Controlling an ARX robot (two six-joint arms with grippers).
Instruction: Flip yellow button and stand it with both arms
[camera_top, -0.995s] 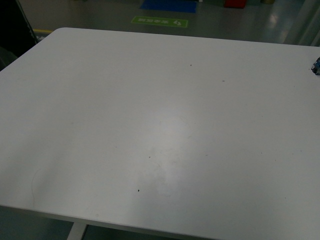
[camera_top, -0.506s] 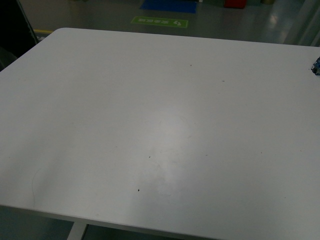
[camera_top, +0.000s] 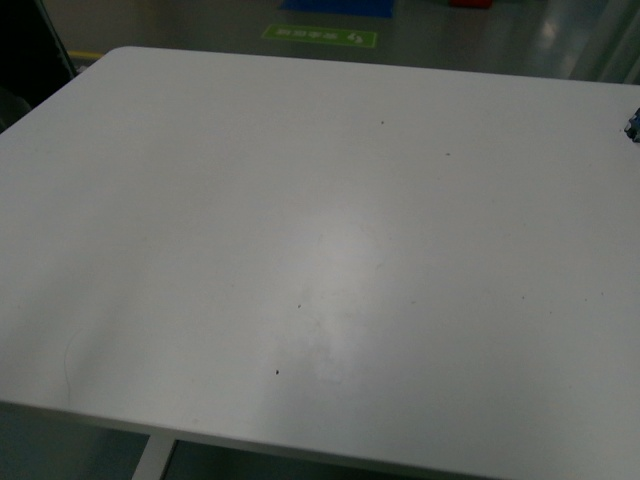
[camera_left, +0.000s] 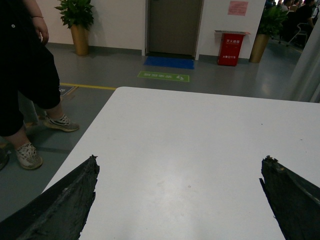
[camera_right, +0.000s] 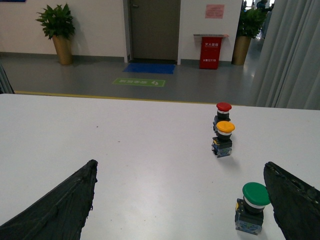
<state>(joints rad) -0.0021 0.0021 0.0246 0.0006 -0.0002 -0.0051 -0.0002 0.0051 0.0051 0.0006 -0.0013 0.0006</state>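
Note:
The yellow button (camera_right: 224, 137) stands upright on the white table (camera_right: 125, 150) in the right wrist view, cap up, just in front of a red button (camera_right: 223, 111). My right gripper (camera_right: 181, 170) is open and empty, with the yellow button well ahead of it, apart from its fingers (camera_right: 70, 200). My left gripper (camera_left: 180, 165) is open and empty over bare table; no button shows in its view. In the front view neither arm shows, and only a small blue-and-black piece (camera_top: 633, 127) sits at the table's right edge.
A green button (camera_right: 252, 206) stands upright close beside my right gripper's right finger (camera_right: 295, 200). A person's legs (camera_left: 25, 95) are beside the table's left edge in the left wrist view. The floor beyond holds plants and a red bin.
The front view has shifted slightly, so the table's far edge sits a little higher in the picture. Nothing on the table has moved.

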